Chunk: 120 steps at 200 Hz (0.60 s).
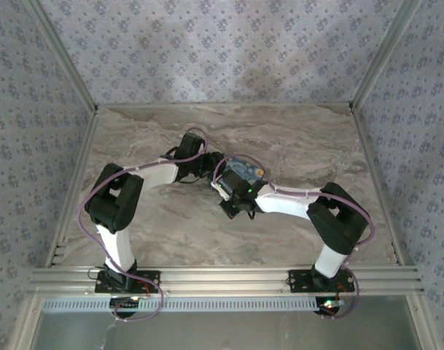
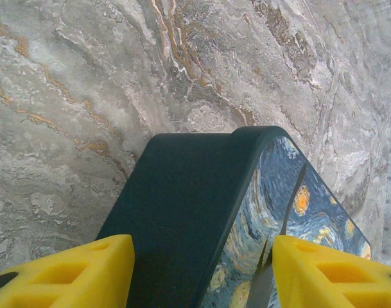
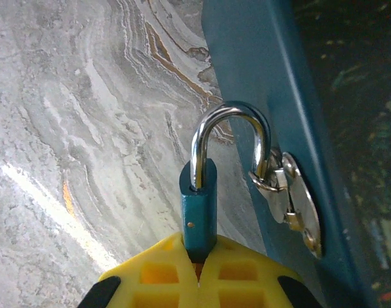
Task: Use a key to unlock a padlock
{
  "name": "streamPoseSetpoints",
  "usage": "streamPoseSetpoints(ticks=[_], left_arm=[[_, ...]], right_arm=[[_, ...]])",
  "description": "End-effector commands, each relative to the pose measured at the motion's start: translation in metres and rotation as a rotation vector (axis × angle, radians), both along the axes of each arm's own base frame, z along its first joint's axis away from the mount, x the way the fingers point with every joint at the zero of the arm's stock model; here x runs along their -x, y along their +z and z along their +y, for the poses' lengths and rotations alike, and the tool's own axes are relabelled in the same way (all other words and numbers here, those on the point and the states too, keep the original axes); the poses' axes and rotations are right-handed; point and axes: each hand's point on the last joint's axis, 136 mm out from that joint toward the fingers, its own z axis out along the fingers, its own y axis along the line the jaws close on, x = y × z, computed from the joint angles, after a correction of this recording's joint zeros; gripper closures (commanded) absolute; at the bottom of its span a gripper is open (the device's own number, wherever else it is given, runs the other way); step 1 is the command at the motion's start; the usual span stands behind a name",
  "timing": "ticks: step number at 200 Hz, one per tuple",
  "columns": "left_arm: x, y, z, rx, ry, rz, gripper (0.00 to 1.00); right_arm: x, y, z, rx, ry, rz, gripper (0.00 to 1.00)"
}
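a marble-patterned table [image 1: 316, 138] is boxed in by wallpapered walls [image 1: 222, 44] at the back and both sides, with a metal rail [image 1: 222, 277] along the near edge. two robot arms reach in from that rail and meet near the middle of the table, well away from every wall. bare marble lies open to the left, to the right and behind them.

between the arms there is one starry-night box [image 1: 245, 170], dark teal with swirling blue and yellow print. the left gripper [image 2: 201, 256] has its two yellow fingers [image 2: 60, 273] spread around the box, one on each side, not pinching it. bare tabletop stretches beyond the box's far edge.

one teal padlock [image 3: 198, 208] hangs at the box's side. the right gripper [image 3: 198, 260] has its yellow fingers pressed together on the lower end of the padlock body. the single silver shackle [image 3: 227, 131] arches up from the body. one leg enters the body; the other runs down into the one metal hasp [image 3: 291, 202] on the box, its end hidden there. to the left of the padlock is bare marble.
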Motion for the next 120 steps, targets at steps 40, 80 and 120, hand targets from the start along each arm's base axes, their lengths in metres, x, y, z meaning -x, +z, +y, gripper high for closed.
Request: streamPoseSetpoints(ticks=[40, 80, 120], left_arm=[[0.014, -0.007, -0.003, 0.002, -0.018, 0.047, 0.43], [0.014, -0.007, -0.003, 0.005, -0.019, 0.049, 0.43], [0.016, -0.009, 0.0, -0.002, -0.014, 0.053, 0.44]], right_arm=[[-0.011, 0.015, 0.032, -0.118, 0.088, -0.088, 1.0], [-0.013, 0.026, 0.037, -0.242, 0.04, -0.039, 1.0], [-0.015, 0.038, 0.026, -0.367, -0.037, 0.016, 1.0]])
